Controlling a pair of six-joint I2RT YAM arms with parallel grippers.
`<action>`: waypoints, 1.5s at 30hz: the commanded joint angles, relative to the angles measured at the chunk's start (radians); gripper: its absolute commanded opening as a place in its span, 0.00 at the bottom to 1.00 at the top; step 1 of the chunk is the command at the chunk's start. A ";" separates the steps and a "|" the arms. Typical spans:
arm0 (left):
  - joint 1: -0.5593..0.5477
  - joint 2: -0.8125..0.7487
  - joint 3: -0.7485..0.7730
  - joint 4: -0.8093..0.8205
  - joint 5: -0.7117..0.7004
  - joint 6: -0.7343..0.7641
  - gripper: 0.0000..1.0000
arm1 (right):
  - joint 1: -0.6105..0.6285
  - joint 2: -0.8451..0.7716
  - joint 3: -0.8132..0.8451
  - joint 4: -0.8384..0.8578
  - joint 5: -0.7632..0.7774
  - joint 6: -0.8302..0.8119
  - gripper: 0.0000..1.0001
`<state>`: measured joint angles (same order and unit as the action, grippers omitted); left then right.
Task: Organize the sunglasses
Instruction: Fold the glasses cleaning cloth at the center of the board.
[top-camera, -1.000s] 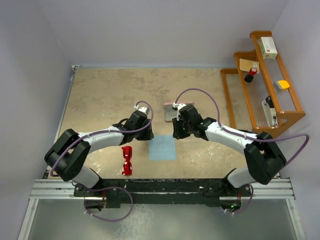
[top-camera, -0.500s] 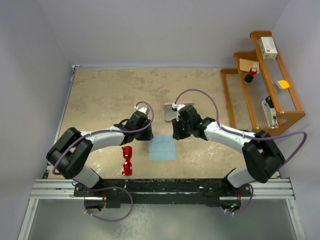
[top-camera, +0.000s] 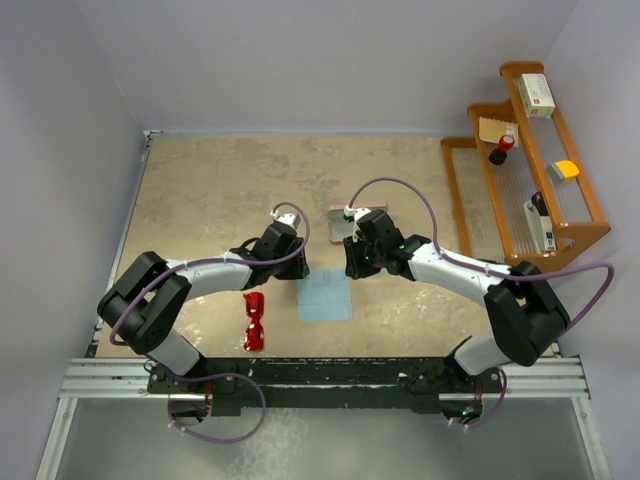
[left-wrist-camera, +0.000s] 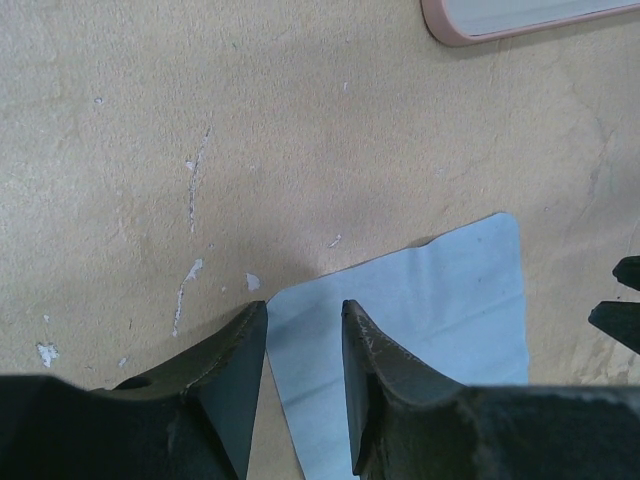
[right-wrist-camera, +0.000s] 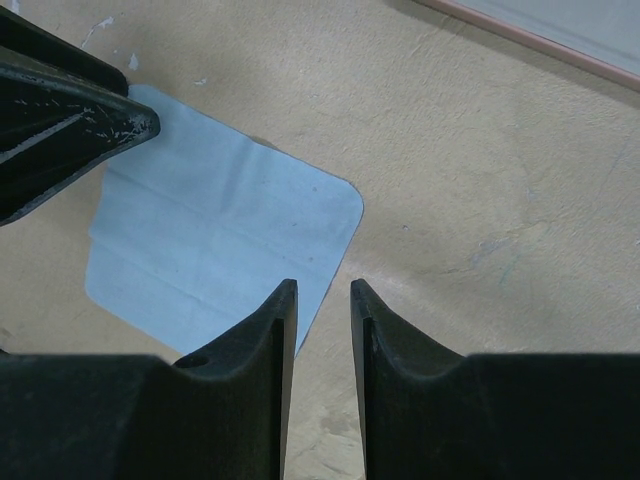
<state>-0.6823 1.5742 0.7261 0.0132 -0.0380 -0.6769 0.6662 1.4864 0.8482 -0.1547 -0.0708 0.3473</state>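
Hovering, barely moved over the last second, left end effector (left-wrist-camera: 303, 312) and right end effector (right-wrist-camera: 323, 290), narrowly parted and empty, straddle the blue cloth (top-camera: 326, 296) at its far corners; the sunglasses (top-camera: 255, 320) lie untouched beside it.

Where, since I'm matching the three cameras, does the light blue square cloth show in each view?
Top external: the light blue square cloth lies near picture centre.
Left wrist: lower right of centre, running off the bottom edge.
Right wrist: left half, around mid-height.
Shared landmark: the pink-rimmed oblong case, just beyond the cloth from above, at the top right in both wrist views.
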 joint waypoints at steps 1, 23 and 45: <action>-0.003 0.009 -0.003 -0.008 -0.006 0.018 0.34 | -0.003 0.000 0.014 0.032 0.007 -0.011 0.31; -0.022 0.017 0.078 -0.170 -0.086 0.039 0.35 | -0.002 -0.004 -0.009 0.044 0.020 -0.010 0.31; -0.076 0.081 0.116 -0.243 -0.178 0.004 0.30 | -0.003 -0.021 -0.040 0.046 0.028 -0.002 0.30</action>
<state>-0.7452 1.6188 0.8314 -0.1680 -0.1799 -0.6621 0.6662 1.4860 0.8124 -0.1215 -0.0624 0.3481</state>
